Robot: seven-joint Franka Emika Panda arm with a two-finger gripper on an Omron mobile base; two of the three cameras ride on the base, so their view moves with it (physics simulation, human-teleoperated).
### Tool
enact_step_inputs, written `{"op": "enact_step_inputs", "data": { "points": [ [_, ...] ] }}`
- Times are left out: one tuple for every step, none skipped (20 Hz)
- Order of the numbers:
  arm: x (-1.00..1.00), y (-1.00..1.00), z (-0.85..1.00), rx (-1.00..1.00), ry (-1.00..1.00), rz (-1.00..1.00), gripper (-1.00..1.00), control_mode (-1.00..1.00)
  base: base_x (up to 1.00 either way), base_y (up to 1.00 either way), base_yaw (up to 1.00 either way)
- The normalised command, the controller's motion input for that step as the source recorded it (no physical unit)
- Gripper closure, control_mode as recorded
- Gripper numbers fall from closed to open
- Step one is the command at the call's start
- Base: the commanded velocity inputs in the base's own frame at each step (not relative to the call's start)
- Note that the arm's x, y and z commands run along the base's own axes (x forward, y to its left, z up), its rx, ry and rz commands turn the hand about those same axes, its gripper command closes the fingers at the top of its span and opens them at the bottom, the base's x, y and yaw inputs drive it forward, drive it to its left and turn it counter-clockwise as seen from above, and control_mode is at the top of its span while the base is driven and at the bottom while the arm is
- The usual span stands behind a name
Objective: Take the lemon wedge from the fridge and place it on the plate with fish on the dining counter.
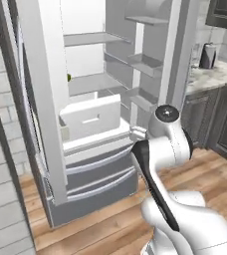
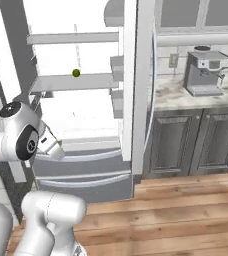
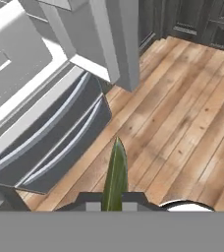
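The grey fridge [image 1: 93,174] stands with both upper doors open, showing its white interior. In the hand view my gripper [image 3: 108,206] points down at the wooden floor in front of the fridge's bottom drawers [image 3: 55,147]. It is shut on the lemon wedge [image 3: 115,174], a thin yellow-green sliver sticking up between the fingertips. My hand [image 1: 138,133] hangs just outside the fridge, at drawer height. A small round olive-green thing [image 2: 76,73] lies on a middle shelf. The plate, the fish and the dining counter are out of view.
A white crisper drawer [image 1: 90,117] is pulled out inside the fridge. The open right door [image 2: 141,85] stands between me and a marble counter with a coffee machine [image 2: 204,72] over dark cabinets [image 2: 196,145]. A brick wall [image 1: 1,164] is on the left.
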Motion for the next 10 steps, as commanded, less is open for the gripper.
{"op": "enact_step_inputs", "data": {
  "points": [
    [0.00,0.00,0.00,0.00,0.00,0.00,1.00,1.00,-0.74,0.38,-0.64],
    [0.00,0.00,0.00,0.00,0.00,0.00,1.00,1.00,-0.74,0.42,-0.64],
    [0.00,0.00,0.00,0.00,0.00,0.00,1.00,1.00,-0.70,0.45,-0.64],
    [0.00,0.00,0.00,0.00,0.00,0.00,1.00,1.00,-0.66,0.46,-0.65],
    [0.00,0.00,0.00,0.00,0.00,0.00,1.00,1.00,-0.63,0.45,-0.67],
    [0.00,0.00,0.00,0.00,0.00,0.00,1.00,1.00,-0.64,0.35,-0.69],
    [0.00,0.00,0.00,0.00,0.00,0.00,1.00,1.00,-0.59,0.21,-0.73],
    [0.00,0.00,0.00,0.00,0.00,0.00,1.00,1.00,-0.54,0.14,-0.77],
    [0.00,0.00,0.00,0.00,0.00,0.00,1.00,1.00,-0.48,0.07,-0.79],
    [0.00,0.00,0.00,0.00,0.00,0.00,1.00,1.00,-0.47,0.04,-0.82]
  ]
}}
